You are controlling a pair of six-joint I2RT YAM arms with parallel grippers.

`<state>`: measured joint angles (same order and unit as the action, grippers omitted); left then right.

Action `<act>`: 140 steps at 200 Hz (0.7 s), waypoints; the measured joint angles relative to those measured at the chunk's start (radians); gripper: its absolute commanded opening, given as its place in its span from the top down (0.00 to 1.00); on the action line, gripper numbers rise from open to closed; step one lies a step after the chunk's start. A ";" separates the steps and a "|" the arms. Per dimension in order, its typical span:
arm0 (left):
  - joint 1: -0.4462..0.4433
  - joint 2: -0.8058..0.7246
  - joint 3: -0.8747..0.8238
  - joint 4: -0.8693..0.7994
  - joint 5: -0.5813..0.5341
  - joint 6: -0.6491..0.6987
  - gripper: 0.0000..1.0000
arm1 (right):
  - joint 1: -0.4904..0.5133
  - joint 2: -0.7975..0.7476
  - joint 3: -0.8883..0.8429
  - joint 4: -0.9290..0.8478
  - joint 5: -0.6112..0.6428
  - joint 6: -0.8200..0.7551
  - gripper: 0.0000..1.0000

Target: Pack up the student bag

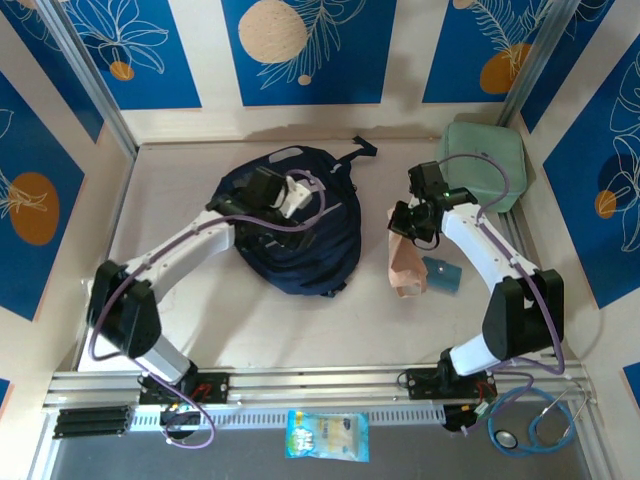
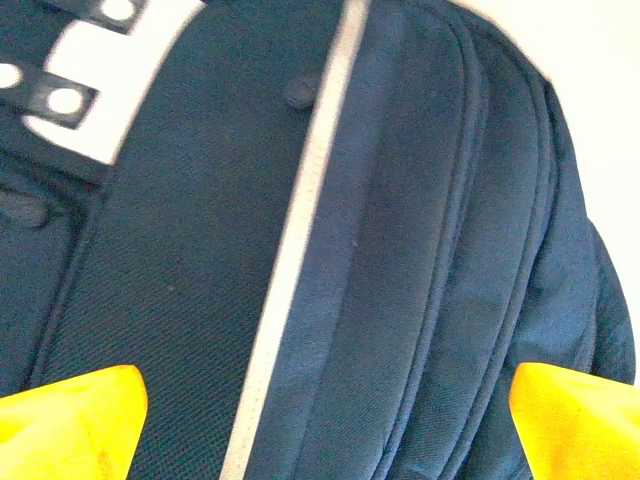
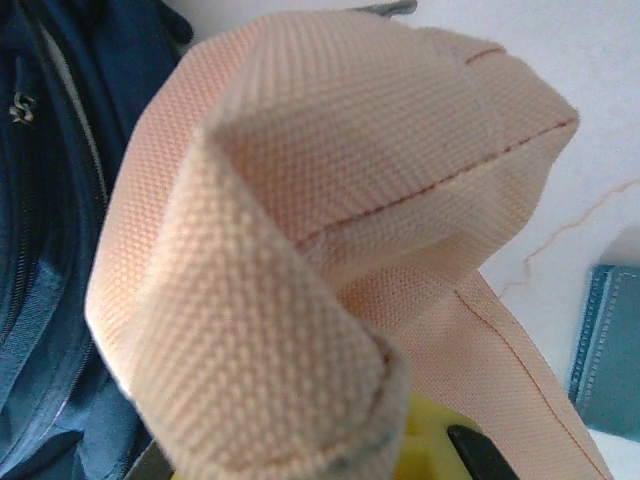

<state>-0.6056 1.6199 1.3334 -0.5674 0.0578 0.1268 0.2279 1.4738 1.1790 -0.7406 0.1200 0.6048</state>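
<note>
The student bag [image 1: 295,235], navy with grey-white stripes, lies flat on the table left of centre. My left gripper [image 1: 297,198] hovers just above its top face, open, with its yellow fingertips [image 2: 70,420] spread wide over the navy fabric and a grey stripe [image 2: 300,230]; nothing is between them. My right gripper [image 1: 408,226] is shut on the upper end of a peach woven fabric pouch [image 1: 407,265], just right of the bag. In the right wrist view the pouch [image 3: 330,230] folds over the fingers and partly hides them, and the bag's zipped edge [image 3: 40,250] shows at the left.
A small teal card holder [image 1: 442,275] lies right of the pouch. A pale green square zip case [image 1: 487,165] rests in the back right corner. A snack packet [image 1: 327,435] and a stethoscope [image 1: 535,425] lie in front of the arm bases. Walls close in the table.
</note>
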 measured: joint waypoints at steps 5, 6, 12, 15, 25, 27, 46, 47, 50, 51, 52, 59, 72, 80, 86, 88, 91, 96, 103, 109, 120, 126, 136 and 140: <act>-0.008 0.024 0.023 -0.015 -0.007 0.019 0.09 | 0.000 -0.006 -0.008 0.006 -0.005 0.003 0.99; -0.010 0.028 0.026 -0.018 -0.008 0.021 0.09 | -0.001 -0.008 -0.010 0.009 -0.007 0.003 0.99; -0.018 0.059 0.055 -0.036 -0.015 0.043 0.10 | -0.002 -0.018 -0.019 0.016 -0.014 0.006 0.99; -0.022 0.072 0.069 -0.043 -0.018 0.053 0.10 | -0.003 -0.022 -0.023 0.020 -0.018 0.008 0.99; -0.032 0.117 0.111 -0.063 -0.026 0.085 0.10 | -0.007 -0.035 -0.034 0.029 -0.027 0.011 0.99; -0.034 0.126 0.119 -0.068 -0.028 0.092 0.10 | -0.008 -0.038 -0.035 0.031 -0.029 0.014 0.99; -0.050 0.188 0.177 -0.109 -0.034 0.144 0.10 | -0.015 -0.051 -0.048 0.050 -0.043 0.018 0.99; -0.051 0.192 0.180 -0.113 -0.034 0.147 0.10 | -0.016 -0.053 -0.049 0.051 -0.044 0.018 0.99; -0.053 0.200 0.187 -0.121 -0.036 0.154 0.11 | -0.017 -0.053 -0.050 0.052 -0.045 0.018 0.99; -0.053 0.201 0.188 -0.122 -0.037 0.156 0.11 | -0.017 -0.054 -0.050 0.053 -0.046 0.018 0.99; -0.054 0.206 0.192 -0.125 -0.038 0.159 0.11 | -0.018 -0.055 -0.050 0.053 -0.047 0.018 0.99; -0.059 0.224 0.209 -0.142 -0.041 0.173 0.12 | -0.021 -0.057 -0.055 0.060 -0.050 0.018 0.99; -0.069 0.252 0.233 -0.161 -0.059 0.194 0.15 | -0.028 -0.060 -0.064 0.070 -0.060 0.018 0.99; -0.076 0.268 0.245 -0.168 -0.081 0.197 0.17 | -0.035 -0.063 -0.070 0.076 -0.069 0.021 0.99; -0.080 0.280 0.254 -0.175 -0.100 0.203 0.19 | -0.040 -0.064 -0.074 0.080 -0.074 0.025 0.99; -0.081 0.283 0.257 -0.177 -0.106 0.204 0.20 | -0.041 -0.066 -0.076 0.081 -0.076 0.025 0.99; -0.083 0.288 0.261 -0.179 -0.113 0.208 0.21 | -0.043 -0.067 -0.079 0.082 -0.077 0.025 0.99; -0.085 0.298 0.269 -0.182 -0.128 0.211 0.23 | -0.046 -0.070 -0.082 0.085 -0.081 0.026 0.99; -0.087 0.308 0.278 -0.183 -0.145 0.216 0.27 | -0.050 -0.074 -0.087 0.088 -0.087 0.026 0.99; -0.089 0.314 0.285 -0.186 -0.153 0.217 0.29 | -0.053 -0.078 -0.091 0.092 -0.092 0.028 0.99; -0.092 0.316 0.293 -0.197 -0.161 0.216 0.36 | -0.060 -0.085 -0.097 0.096 -0.100 0.029 0.99; -0.095 0.316 0.298 -0.203 -0.167 0.220 0.39 | -0.063 -0.090 -0.100 0.099 -0.104 0.029 0.99; -0.099 0.316 0.310 -0.212 -0.172 0.225 0.45 | -0.071 -0.097 -0.107 0.106 -0.114 0.032 1.00; -0.100 0.316 0.314 -0.215 -0.173 0.219 0.48 | -0.074 -0.100 -0.110 0.108 -0.118 0.033 0.99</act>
<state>-0.7055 1.9362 1.6470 -0.7826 -0.1150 0.3454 0.1543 1.3735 1.0691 -0.6327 0.0017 0.6376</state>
